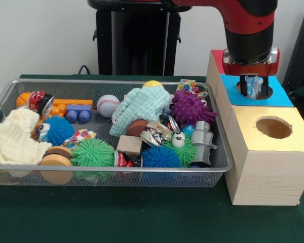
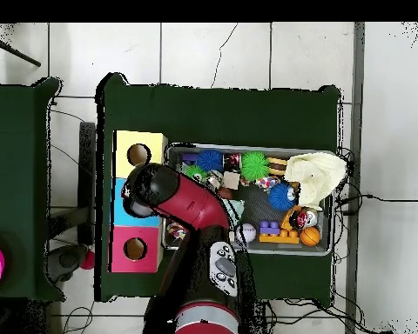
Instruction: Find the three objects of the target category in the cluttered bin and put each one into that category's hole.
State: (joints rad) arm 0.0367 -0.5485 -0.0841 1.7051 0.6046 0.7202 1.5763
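Note:
My gripper [image 1: 252, 87] hangs at a tilt over the round hole of the blue-topped box [image 1: 281, 98], its tips at the hole's rim. It is shut on a small pale blue-white crumpled object [image 1: 253, 85]. In the overhead view the red arm [image 2: 173, 196] covers the gripper and the blue box's hole. The wire mesh bin [image 1: 116, 169] to the left holds mixed clutter: spiky rubber balls in purple [image 1: 188, 108], green [image 1: 93, 153] and blue [image 1: 159, 157], a baseball [image 1: 108, 105], crushed cans [image 1: 40, 101] and a mint cloth [image 1: 139, 107].
A yellow-topped box [image 1: 253, 119] with an open hole [image 1: 273, 127] stands nearest the camera, and a red-topped box [image 1: 217, 58] stands behind the blue one. A cream cloth [image 1: 15, 136] drapes over the bin's left end. The bin [image 2: 247, 148] sits close against the boxes.

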